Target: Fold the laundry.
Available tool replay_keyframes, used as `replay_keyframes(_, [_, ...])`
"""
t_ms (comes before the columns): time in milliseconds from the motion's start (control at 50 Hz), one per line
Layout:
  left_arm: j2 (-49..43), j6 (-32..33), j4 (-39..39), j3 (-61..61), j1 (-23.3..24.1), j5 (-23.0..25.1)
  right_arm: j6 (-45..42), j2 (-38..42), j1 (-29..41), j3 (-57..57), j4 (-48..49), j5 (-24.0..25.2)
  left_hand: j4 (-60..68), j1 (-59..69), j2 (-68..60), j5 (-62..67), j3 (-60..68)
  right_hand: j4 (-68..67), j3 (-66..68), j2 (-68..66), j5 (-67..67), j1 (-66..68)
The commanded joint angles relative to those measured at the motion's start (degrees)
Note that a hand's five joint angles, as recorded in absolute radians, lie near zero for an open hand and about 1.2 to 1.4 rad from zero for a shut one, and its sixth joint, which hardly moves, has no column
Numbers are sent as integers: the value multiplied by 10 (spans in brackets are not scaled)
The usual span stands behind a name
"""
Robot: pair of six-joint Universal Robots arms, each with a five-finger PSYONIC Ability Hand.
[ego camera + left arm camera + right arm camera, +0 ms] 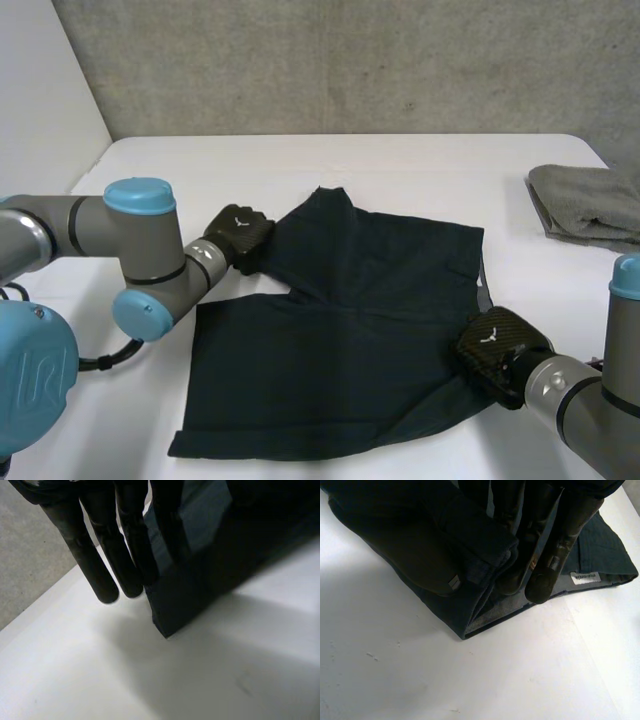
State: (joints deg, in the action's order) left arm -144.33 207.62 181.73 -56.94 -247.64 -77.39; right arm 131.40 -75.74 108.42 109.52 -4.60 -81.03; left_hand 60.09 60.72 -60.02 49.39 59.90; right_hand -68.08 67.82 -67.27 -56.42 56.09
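Dark shorts [340, 330]: one is counted.
Grey cloth [585, 205]: one is counted.
Hands: two are counted, left hand [240, 232] and right hand [492, 352].
Table [400, 160]: one is counted.

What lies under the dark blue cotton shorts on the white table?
White table shows around the dark blue shorts and beneath the corner lifted by the left hand. The right hand pinches the waistband. Beneath the flat middle is covered.

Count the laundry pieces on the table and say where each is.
2. Dark shorts lie spread in the middle, left hand at a leg hem, right hand at the waistband. A grey cloth sits at the right edge of the table; others may be hidden.
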Motion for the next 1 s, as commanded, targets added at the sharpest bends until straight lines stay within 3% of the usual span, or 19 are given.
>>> replay_keyframes(20, [-10,45,0,2,0,-59,1,0,-3,1,6,0,199,193,-200,206,201,-119,122,-127,-136,239])
replay_keyframes(180, [1,109,-1,-19,18,-177,20,0,-3,-2,6,0,199,193,-200,206,201,-119,122,-127,-136,239])
replay_keyframes(360, [58,107,-2,-77,56,-232,25,0,-1,-2,6,1,199,193,-200,206,201,-119,122,-127,-136,239])
replay_keyframes(380, [59,107,-2,-80,58,-232,25,0,-1,-2,6,1,119,113,-120,126,121,-119,122,-127,-136,239])
replay_keyframes(400, [61,107,-2,-83,62,-232,26,0,-1,-2,6,1,-48,-54,47,-41,-46,-119,122,-127,-136,239])
replay_keyframes(420, [64,108,-2,-87,69,-233,26,0,-1,-2,6,1,-401,-407,400,-394,-399,-119,122,-127,-136,239])
replay_keyframes(440, [68,108,-2,-89,73,-235,27,0,-1,-2,6,1,-484,-491,484,-477,-483,-119,122,-127,-136,239])
replay_keyframes(560, [133,96,-2,-123,74,-250,51,-1,-2,-8,6,2,-463,-470,463,-456,-461,-119,122,-127,-136,239])
replay_keyframes(780, [369,-22,-25,-316,79,-246,115,1,-30,-30,7,30,-458,-465,458,-451,-456,-119,122,-127,-136,239])
replay_keyframes(880, [451,-60,-101,-379,116,-223,142,6,-32,-36,21,30,-453,-460,453,-446,-451,-119,122,-127,-136,239])
replay_keyframes(1000, [478,-92,-188,-424,131,-196,149,6,-32,-36,40,29,-453,-460,453,-446,-451,-119,122,-127,-136,239])
